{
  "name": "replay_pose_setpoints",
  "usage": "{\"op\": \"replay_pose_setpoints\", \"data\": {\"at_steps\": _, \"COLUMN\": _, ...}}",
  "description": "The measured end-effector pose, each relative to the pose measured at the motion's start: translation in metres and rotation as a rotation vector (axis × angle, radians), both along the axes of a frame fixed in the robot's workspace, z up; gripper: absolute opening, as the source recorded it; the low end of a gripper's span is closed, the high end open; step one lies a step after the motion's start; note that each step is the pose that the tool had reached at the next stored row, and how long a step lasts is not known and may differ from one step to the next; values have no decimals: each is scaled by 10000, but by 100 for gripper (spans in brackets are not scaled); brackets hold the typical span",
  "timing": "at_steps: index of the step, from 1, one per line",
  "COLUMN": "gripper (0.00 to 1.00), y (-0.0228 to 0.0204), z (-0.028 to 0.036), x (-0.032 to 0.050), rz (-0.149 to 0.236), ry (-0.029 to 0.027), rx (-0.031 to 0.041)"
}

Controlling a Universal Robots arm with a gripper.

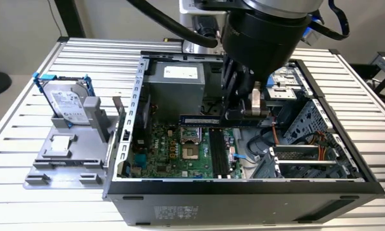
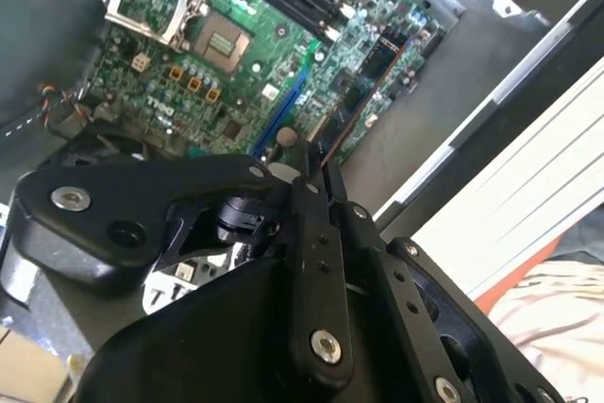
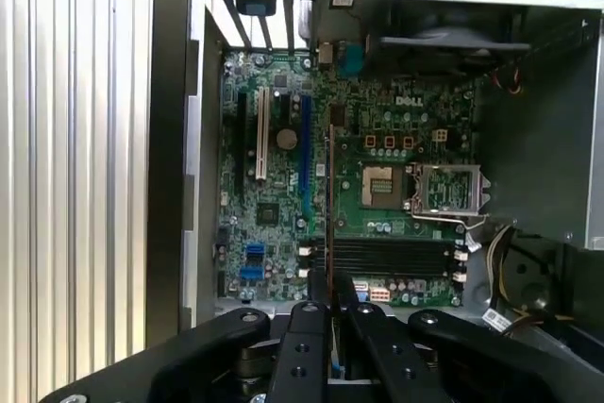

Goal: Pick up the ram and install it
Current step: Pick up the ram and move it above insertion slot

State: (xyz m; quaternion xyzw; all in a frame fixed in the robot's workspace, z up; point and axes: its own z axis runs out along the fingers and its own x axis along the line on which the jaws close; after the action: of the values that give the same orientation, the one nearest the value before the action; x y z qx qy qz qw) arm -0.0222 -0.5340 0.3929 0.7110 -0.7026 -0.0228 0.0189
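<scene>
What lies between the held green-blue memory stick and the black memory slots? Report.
Nothing: the exterior view shows bare air between the green-blue ram stick and the long black slots.

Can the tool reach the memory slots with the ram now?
Likely yes: the tool holds the ram over the open case, nothing covers the memory slots. The ram lies crosswise to them, though.

Matt black end effector (image 3: 330,295), glossy green motherboard (image 3: 283,224), ribbed metal table (image 1: 22,118)

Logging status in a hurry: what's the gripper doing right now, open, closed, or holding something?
Gripper: closed on the memory stick, holding it over the motherboard inside the open computer case.
</scene>
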Motion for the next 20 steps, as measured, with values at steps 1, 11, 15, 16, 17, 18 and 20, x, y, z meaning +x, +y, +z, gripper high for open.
{"op": "replay_pose_setpoints", "data": {"at_steps": 1, "gripper": 0, "y": 0, "z": 0, "x": 18, "rz": 0, "ry": -3, "rx": 0}}
{"op": "replay_pose_setpoints", "data": {"at_steps": 11, "gripper": 0, "y": 2, "z": -13, "x": 120, "rz": -160, "ry": -275, "rx": -29}}
{"op": "replay_pose_setpoints", "data": {"at_steps": 15, "gripper": 0, "y": 35, "z": -16, "x": 153, "rz": -340, "ry": -275, "rx": -33}}
{"op": "replay_pose_setpoints", "data": {"at_steps": 16, "gripper": 0, "y": 48, "z": -15, "x": 157, "rz": -363, "ry": -275, "rx": -35}}
{"op": "replay_pose_setpoints", "data": {"at_steps": 17, "gripper": 0, "y": 63, "z": -16, "x": 164, "rz": -389, "ry": -275, "rx": -36}}
{"op": "replay_pose_setpoints", "data": {"at_steps": 18, "gripper": 0, "y": 76, "z": -16, "x": 170, "rz": -410, "ry": -274, "rx": -37}}
{"op": "replay_pose_setpoints", "data": {"at_steps": 20, "gripper": 0, "y": 89, "z": -16, "x": 176, "rz": -430, "ry": -274, "rx": -39}}
